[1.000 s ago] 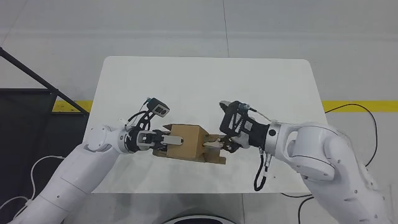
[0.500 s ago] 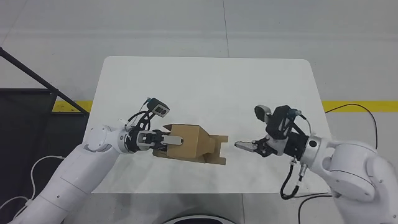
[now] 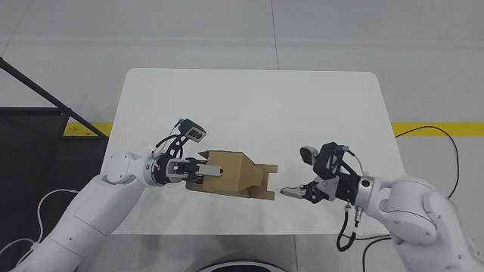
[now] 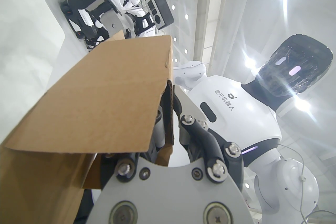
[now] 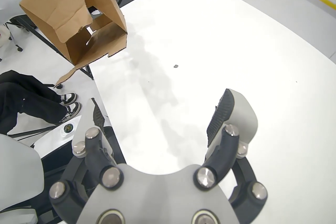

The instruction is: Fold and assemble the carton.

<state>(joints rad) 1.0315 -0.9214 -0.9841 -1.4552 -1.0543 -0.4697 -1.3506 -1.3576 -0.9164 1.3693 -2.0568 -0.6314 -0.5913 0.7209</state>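
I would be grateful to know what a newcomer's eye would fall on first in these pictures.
First, the brown carton, half formed, gripped by the left gripper at the near edge of the white table, its open end turned toward the other arm. Next, the right gripper, fingers open, just short of that open end and touching nothing.

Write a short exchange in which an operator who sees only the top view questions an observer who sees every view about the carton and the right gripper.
Operator: Is the right gripper open or shut?
Observer: Open. The right wrist view shows its fingers spread wide, with nothing between them.
Operator: What does the carton look like at the end facing that gripper?
Observer: That end is open and the inside is hollow. Flaps partly cover the far end, and light shows through the gaps.
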